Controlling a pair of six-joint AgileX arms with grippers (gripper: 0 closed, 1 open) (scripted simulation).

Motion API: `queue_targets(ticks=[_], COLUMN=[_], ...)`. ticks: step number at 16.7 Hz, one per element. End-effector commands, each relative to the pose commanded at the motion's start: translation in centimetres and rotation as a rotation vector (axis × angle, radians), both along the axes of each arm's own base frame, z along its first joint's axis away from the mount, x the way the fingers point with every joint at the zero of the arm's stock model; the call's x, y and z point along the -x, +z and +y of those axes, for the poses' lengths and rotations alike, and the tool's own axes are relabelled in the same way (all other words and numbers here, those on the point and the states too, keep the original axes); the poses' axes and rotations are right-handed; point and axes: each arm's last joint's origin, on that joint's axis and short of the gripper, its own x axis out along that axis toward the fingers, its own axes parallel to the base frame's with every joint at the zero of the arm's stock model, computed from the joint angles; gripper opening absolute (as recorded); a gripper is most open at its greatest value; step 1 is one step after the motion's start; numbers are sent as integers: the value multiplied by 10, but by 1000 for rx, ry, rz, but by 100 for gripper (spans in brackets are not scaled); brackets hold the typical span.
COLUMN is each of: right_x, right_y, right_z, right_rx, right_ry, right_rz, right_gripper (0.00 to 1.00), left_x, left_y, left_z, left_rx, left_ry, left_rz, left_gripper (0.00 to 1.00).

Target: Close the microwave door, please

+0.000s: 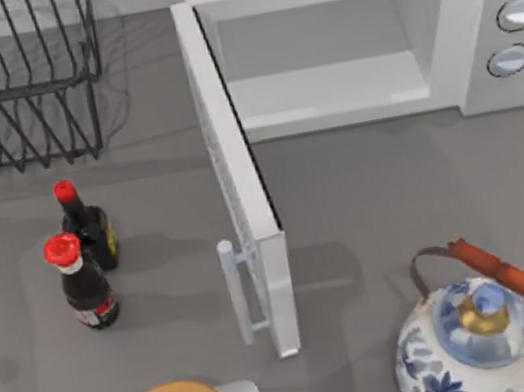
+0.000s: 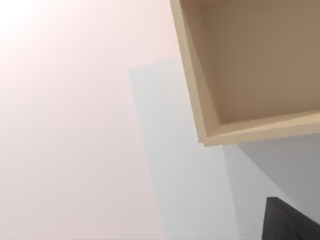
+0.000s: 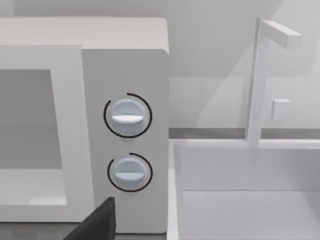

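Right gripper (image 3: 97, 222) is just a dark wedge low in the right wrist view, so no telling if it's released or clenched. It sits close in front of the microwave (image 3: 125, 65), near the two round knobs (image 3: 127, 116).

Left wrist view: a dark bit of the left gripper (image 2: 290, 222), state also can't be told, with a beige open box (image 2: 250, 65) and a pale wall.

Top view: the microwave door (image 1: 244, 209) stands wide open, sticking out from the cavity's left edge, its handle (image 1: 234, 292) facing left. Two red-capped bottles (image 1: 89, 282) stand left of it, and a blue-and-white teapot (image 1: 475, 336) sits to the front right.
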Motion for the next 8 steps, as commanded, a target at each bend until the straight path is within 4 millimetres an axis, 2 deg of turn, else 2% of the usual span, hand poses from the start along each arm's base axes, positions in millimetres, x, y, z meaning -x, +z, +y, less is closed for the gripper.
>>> queue_targets(ticks=[2, 4, 6, 8], right_x=[0, 0, 0, 0], right_y=[0, 0, 0, 0], right_z=[0, 0, 0, 0], right_rx=[0, 0, 0, 0], right_ry=[0, 0, 0, 0], right_rz=[0, 0, 0, 0], right_gripper=[100, 100, 100, 100], left_x=[25, 49, 69, 82], left_y=[-46, -84, -113, -131], left_z=[-17, -26, -29, -30], left_rx=[93, 164, 214, 246], left_ry=[-122, -216, -282, -323], left_rz=[75, 144, 200, 239], left_gripper=[0, 0, 0, 0])
